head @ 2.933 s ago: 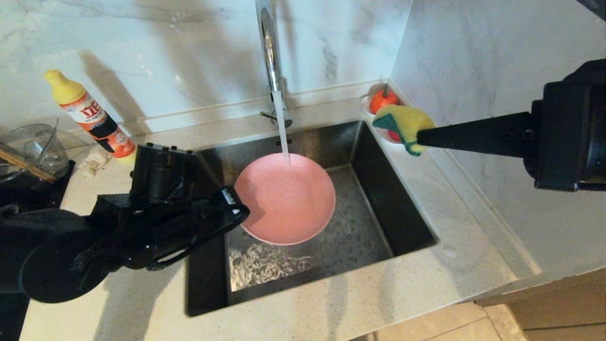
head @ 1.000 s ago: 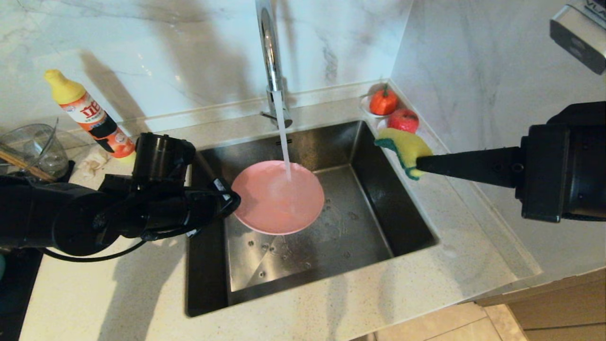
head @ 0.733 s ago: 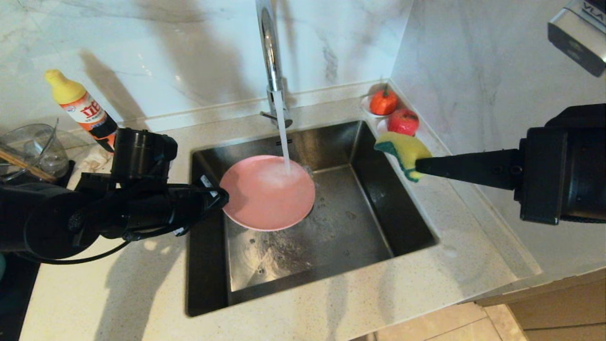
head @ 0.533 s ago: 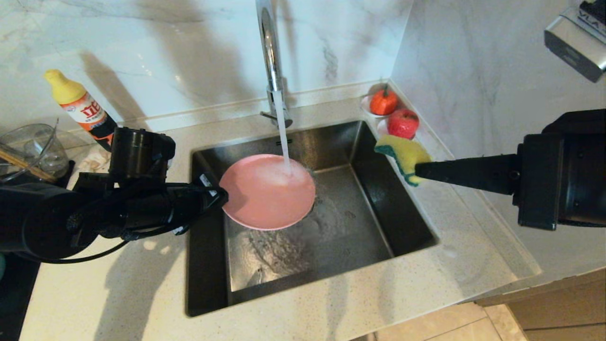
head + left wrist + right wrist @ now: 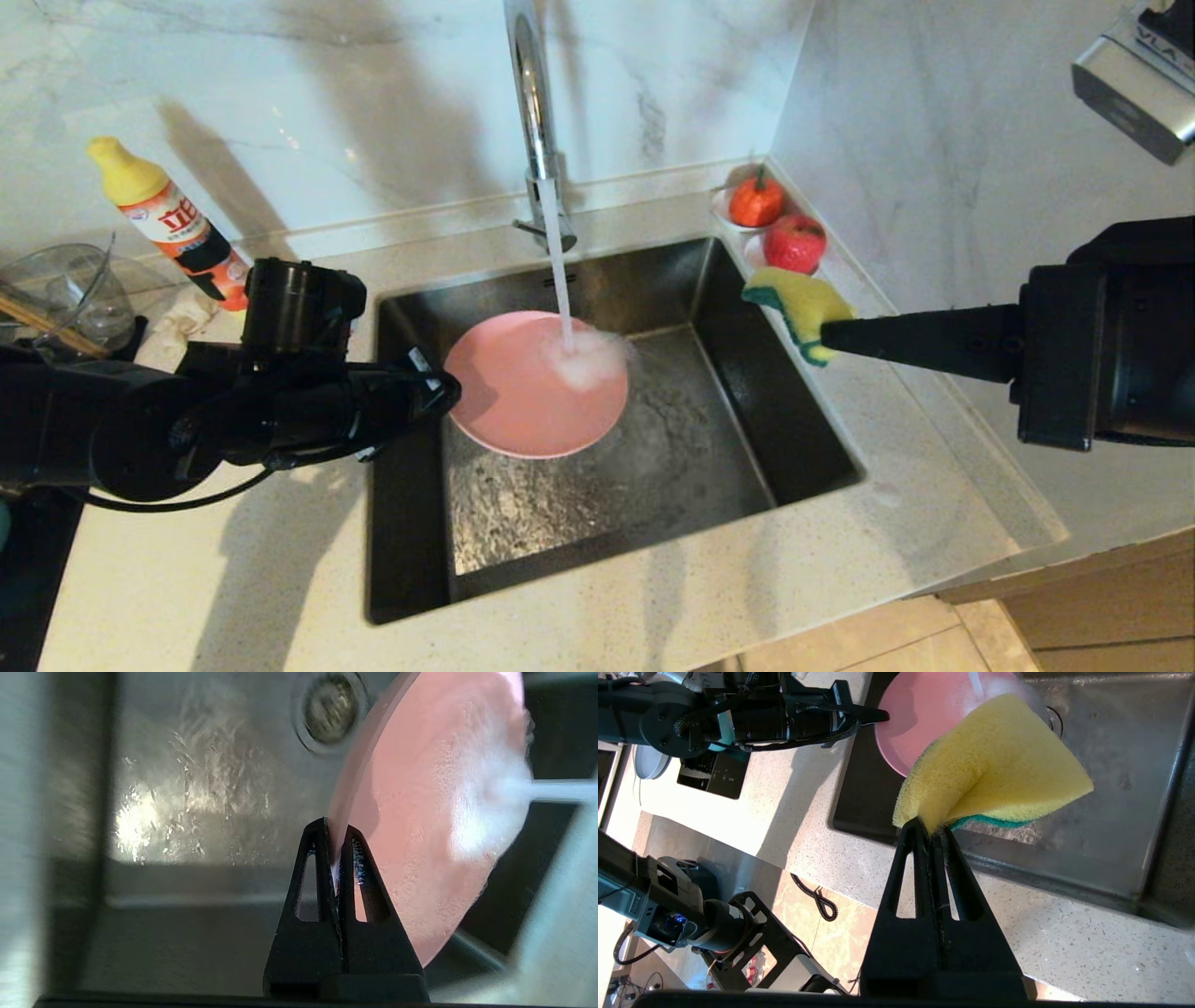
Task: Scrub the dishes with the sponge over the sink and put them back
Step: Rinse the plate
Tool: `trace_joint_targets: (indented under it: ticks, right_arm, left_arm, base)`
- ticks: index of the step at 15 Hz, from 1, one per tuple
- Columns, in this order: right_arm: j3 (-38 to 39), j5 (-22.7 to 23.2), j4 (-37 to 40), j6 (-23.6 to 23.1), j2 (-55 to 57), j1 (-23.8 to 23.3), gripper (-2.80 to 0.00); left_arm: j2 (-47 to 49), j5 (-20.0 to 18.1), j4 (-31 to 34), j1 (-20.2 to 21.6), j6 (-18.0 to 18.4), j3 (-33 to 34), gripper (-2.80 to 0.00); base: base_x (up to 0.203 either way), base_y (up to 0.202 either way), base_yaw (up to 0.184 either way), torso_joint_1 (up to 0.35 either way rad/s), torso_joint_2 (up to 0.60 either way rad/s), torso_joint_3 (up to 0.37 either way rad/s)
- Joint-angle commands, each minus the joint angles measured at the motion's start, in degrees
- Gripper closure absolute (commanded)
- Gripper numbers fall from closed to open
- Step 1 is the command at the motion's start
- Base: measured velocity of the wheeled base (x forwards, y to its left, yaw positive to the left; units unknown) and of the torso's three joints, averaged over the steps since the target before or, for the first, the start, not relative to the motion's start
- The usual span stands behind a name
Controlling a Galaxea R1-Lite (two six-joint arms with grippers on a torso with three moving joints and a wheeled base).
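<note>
Standing at the far left of the bench are a clear glass bowl and, just right of it, an orange soap bottle with a yellow cap, in front of the marble wall. Next comes the left gripper, reaching in from the left over the left edge of the sink; its jaws are closed on the left rim of the plate, as the left wrist view shows, with the thin pink edge pinched between the two black fingers. That plate is held above the sink floor, tilted, in the far-left part of the basin. Water runs from the tap at the far side and strikes the plate near its right edge, splashing white there and spreading over the wet steel below. A round drain shows behind the plate in the left wrist view. Further right, an orange fruit and a red one sit on small white saucers in the far right corner of the bench. Just near of them, the right gripper comes in from the right, its jaws clamped on one end of the sponge, which hangs in the air over the right rim of the sink, yellow foam up and green layer underneath, well apart from the plate.
</note>
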Motion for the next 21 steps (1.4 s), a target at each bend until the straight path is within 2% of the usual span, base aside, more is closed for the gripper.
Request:
trace_joint_targets:
  ticks: [1,3,4,5,8,12,14,17,19,21]
  right_arm:
    - [0.09,0.05,0.12,0.07,0.00,-0.93,0.00]
    - [0.94,0.05,0.06,0.07,-0.36,-1.46,0.00]
    - [1.65,-0.01,0.06,0.07,-0.53,-1.61,0.00]
    - [1.83,-0.04,0.06,0.07,-0.71,-1.61,0.00]
    - [2.71,-0.04,0.02,0.07,-1.00,-1.61,0.00]
    - [3.06,0.05,0.06,0.07,-0.97,-1.61,0.00]
    - [2.89,0.02,0.06,0.10,-0.71,-1.61,0.00]
    - [2.64,-0.32,0.15,0.16,-1.42,-1.61,0.00]
    - [2.70,-0.39,0.15,0.16,-1.75,-1.70,0.00]
    - [2.63,-0.30,0.23,0.13,-1.94,-1.70,0.00]
  left_arm:
    - [-2.25,6.52,-0.12,0.14,3.75,0.47,0.00]
    - [-2.88,16.45,-1.51,0.17,13.17,0.92,0.00]
    - [-2.98,20.33,-5.13,0.21,17.78,1.28,0.00]
    - [-3.21,22.12,-10.24,0.33,22.01,2.42,0.00]
    - [-5.04,22.99,-25.99,0.87,33.39,9.20,0.00]
    - [-8.14,22.61,-45.51,0.86,44.92,18.54,0.00]
    - [-8.75,21.19,-51.25,0.85,48.25,19.95,0.00]
    - [-11.49,19.02,-51.80,0.85,52.41,20.04,0.00]
    - [-13.71,14.16,-51.78,0.85,52.55,20.33,0.00]
    - [-15.10,13.67,-52.11,0.86,52.75,20.70,0.00]
  base:
    - [0.000,0.000,0.000,0.000,0.00,0.000]
    - [0.000,0.000,0.000,0.000,0.00,0.000]
    - [0.000,0.000,0.000,0.000,0.00,0.000]
    - [0.000,0.000,0.000,0.000,0.00,0.000]
    - [0.000,0.000,0.000,0.000,0.00,0.000]
    - [0.000,0.000,0.000,0.000,0.00,0.000]
    - [0.000,0.000,0.000,0.000,0.00,0.000]
    - [0.000,0.000,0.000,0.000,0.00,0.000]
    - [0.000,0.000,0.000,0.000,0.00,0.000]
    - [0.000,0.000,0.000,0.000,0.00,0.000]
